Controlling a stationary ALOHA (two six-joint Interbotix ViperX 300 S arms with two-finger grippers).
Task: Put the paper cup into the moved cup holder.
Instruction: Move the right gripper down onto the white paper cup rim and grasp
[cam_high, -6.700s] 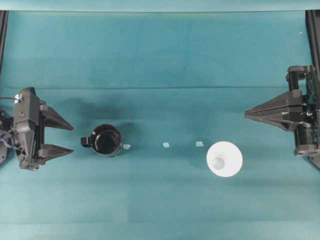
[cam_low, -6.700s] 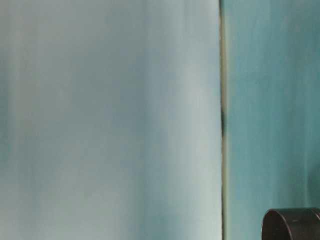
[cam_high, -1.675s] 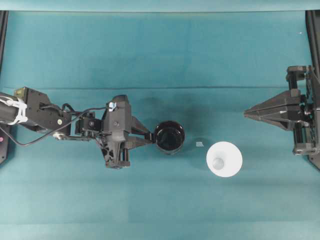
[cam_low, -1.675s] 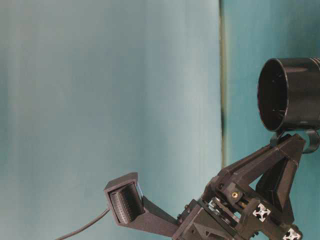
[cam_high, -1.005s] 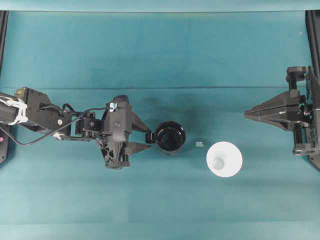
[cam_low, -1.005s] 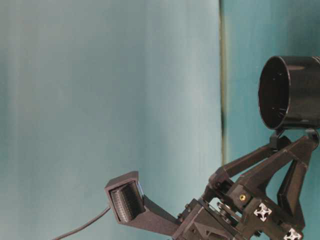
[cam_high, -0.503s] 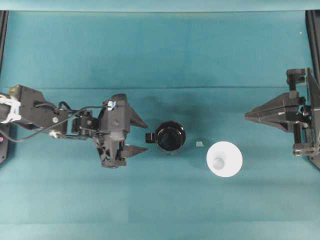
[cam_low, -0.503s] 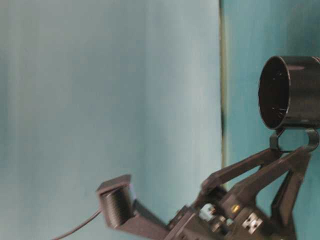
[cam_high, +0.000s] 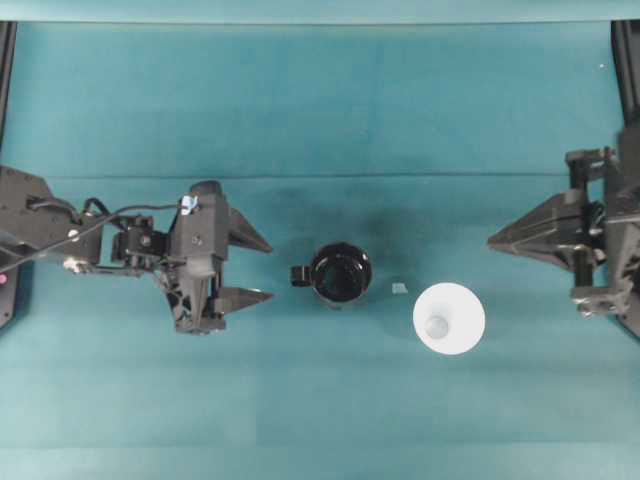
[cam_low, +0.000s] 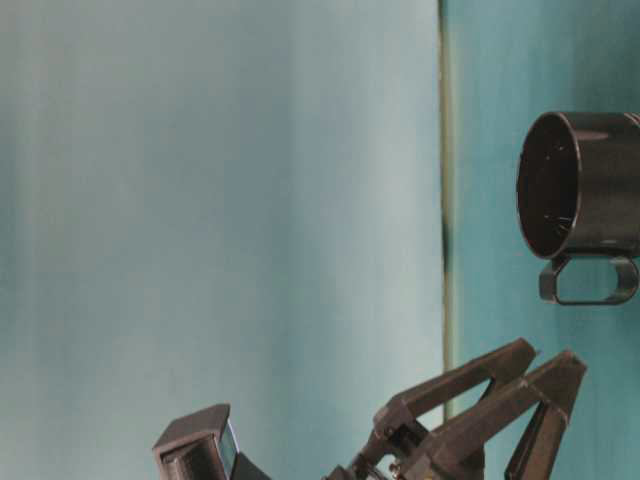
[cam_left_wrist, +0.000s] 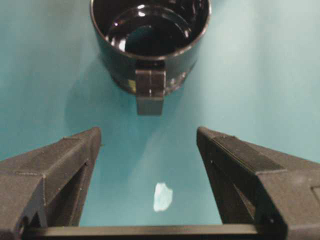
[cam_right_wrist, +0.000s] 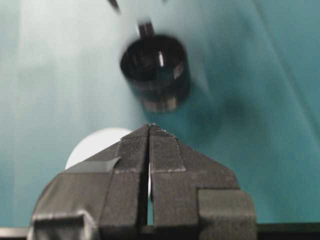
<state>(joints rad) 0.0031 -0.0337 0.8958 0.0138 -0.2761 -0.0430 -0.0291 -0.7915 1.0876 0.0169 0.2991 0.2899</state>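
Withdrawn, the left gripper (cam_high: 258, 268) jaws gape, well apart from the cup holder (cam_high: 340, 275).

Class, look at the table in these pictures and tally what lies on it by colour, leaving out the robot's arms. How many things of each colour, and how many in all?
Black: 1, the cup holder
White: 1, the paper cup
Pale: 2, small scraps
Total: 4

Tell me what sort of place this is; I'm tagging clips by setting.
Probably a robot lab tabletop: a bare table draped in teal cloth, two black robot arms facing in from either side, and only a black cup holder and a white paper cup set out.
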